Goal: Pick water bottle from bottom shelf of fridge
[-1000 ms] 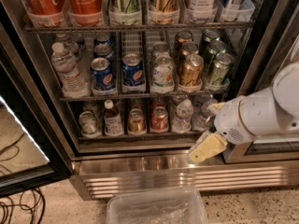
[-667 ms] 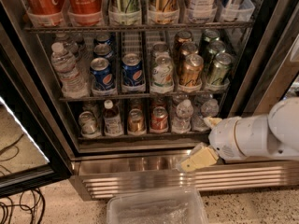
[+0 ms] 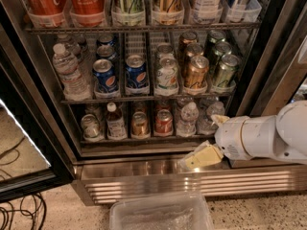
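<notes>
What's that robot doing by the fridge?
The robot wants a water bottle from the open fridge. Its gripper hangs low, in front of the steel panel just under the bottom shelf. The bottle stands on that shelf next to some cans, not yet grabbed. A clear bin sits on the floor in front.

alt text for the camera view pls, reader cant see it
A robot's gripper, jaws open, sits at the front right of an open fridge's bottom shelf, close beside a small water bottle. Cans line the rack above.
</notes>
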Robot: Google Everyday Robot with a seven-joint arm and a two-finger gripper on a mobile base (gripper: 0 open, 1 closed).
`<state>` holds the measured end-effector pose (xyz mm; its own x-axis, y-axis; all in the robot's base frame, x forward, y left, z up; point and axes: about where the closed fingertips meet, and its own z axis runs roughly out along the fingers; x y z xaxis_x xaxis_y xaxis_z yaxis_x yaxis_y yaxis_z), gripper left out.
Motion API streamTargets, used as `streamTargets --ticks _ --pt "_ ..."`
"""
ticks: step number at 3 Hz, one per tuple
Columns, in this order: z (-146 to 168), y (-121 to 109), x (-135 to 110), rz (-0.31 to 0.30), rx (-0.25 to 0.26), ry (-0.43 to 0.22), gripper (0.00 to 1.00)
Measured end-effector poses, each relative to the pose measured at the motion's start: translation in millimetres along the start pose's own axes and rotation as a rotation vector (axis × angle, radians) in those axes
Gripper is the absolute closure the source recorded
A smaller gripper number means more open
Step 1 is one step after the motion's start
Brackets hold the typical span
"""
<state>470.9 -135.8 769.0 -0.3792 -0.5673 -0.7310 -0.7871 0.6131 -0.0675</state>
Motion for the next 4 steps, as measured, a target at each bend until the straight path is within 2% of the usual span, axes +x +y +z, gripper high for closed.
streamTargets --ticks 1,2,3,4 --pt "5 0 -1 0.003 -0.004 -0.018 0.00" --pt "21 -16 14 0.076 0.027 -0.087 0.00" --pt "39 -43 36 0.167 0.121 -0.180 0.00" --pt "55 -66 50 0.227 0.213 -0.272 0.00"
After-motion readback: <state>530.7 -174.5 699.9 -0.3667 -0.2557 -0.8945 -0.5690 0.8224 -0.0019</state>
